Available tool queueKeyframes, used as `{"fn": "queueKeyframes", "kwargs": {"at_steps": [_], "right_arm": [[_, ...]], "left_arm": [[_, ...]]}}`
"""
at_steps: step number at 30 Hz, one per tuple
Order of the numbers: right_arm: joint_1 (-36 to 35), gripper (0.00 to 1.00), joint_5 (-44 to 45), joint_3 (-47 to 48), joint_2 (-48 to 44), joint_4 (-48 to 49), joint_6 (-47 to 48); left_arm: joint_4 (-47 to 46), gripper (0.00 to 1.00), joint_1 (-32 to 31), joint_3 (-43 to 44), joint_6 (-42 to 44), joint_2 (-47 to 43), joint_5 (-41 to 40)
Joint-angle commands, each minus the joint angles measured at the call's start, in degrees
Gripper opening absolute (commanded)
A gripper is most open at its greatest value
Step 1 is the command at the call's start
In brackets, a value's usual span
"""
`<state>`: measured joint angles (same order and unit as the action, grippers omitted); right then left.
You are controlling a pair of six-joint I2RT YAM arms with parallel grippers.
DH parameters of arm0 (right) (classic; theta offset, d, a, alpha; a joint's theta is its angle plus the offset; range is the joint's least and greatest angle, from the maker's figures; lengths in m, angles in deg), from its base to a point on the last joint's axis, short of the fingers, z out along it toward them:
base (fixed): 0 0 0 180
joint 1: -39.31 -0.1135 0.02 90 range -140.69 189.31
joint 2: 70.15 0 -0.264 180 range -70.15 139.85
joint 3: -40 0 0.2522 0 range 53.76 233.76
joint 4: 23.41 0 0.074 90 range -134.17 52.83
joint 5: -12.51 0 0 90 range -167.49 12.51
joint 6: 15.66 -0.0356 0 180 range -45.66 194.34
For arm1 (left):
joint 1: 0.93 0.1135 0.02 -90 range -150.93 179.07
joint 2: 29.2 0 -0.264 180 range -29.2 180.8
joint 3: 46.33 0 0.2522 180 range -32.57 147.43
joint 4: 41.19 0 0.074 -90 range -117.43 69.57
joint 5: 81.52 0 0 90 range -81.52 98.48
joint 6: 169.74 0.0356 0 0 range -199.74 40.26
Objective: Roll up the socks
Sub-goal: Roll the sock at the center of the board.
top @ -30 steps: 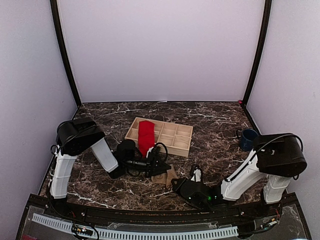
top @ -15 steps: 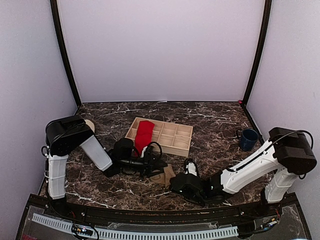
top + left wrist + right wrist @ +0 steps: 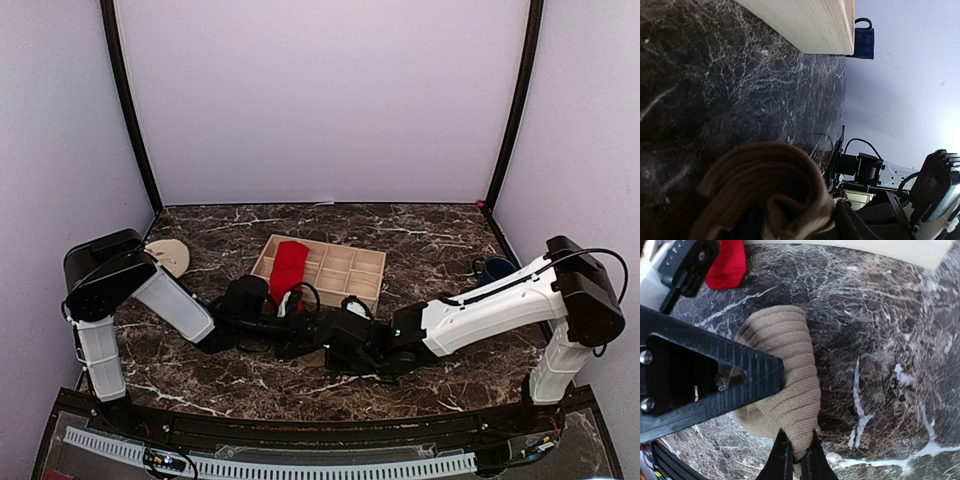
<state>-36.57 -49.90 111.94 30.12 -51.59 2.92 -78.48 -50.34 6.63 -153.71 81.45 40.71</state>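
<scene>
Tan sock (image 3: 785, 385) lies rolled on the bench (image 3: 880, 340), its edge pinched tight by the right end effector (image 3: 796, 452). The left end effector (image 3: 300, 335) is open beside it, so the roll could flop loose.

Left pincer (image 3: 308, 335) and right pincer (image 3: 338, 346) meet on the counter (image 3: 440, 240). Just beyond them a red sock (image 3: 288, 270) drapes over a tray (image 3: 352, 272); a disc (image 3: 167, 256) lies far left.
</scene>
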Motion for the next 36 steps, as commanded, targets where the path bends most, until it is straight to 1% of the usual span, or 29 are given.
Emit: {"fn": "queueKeyframes", "kwargs": {"at_steps": [1,4,9,16,21,26,33,36], "right_arm": [[2.1,0.0,-3.47,4.43,1.29,-9.78,8.87],[3.38,0.0,-5.82,5.59,1.03,-12.3,12.38],[4.08,0.0,-6.15,7.34,1.71,-16.39,16.04],[3.99,0.0,-4.25,13.65,5.7,-20.92,19.44],[3.49,0.0,-0.85,16.68,7.94,-24.04,21.79],[1.55,0.0,3.31,19.35,10.87,-27.23,22.72],[-3.11,0.0,11.72,22.06,14.91,-30.37,21.36],[-4.46,0.0,14.14,22.59,15.74,-31.18,20.28]], "left_arm": [[2.06,0.52,-0.11,-1.81,1.7,-6.5,-2.69],[4.33,0.56,-0.07,-3.01,2.92,-10.09,-4.53],[8.36,0.6,0.01,-4.77,5.43,-15.41,-7.74],[8.82,0.6,-0.07,-7.27,6.61,-17.15,-8.32],[8.54,0.61,-0.07,-8.92,7.44,-16.76,-8.76],[8.29,0.61,-0.07,-8.74,7.41,-16.39,-8.73],[11.37,0.63,-0.12,-3.57,4.49,-13.81,-4.84],[15.22,0.64,-0.07,-0.93,3.56,-13.02,-2.94]]}}
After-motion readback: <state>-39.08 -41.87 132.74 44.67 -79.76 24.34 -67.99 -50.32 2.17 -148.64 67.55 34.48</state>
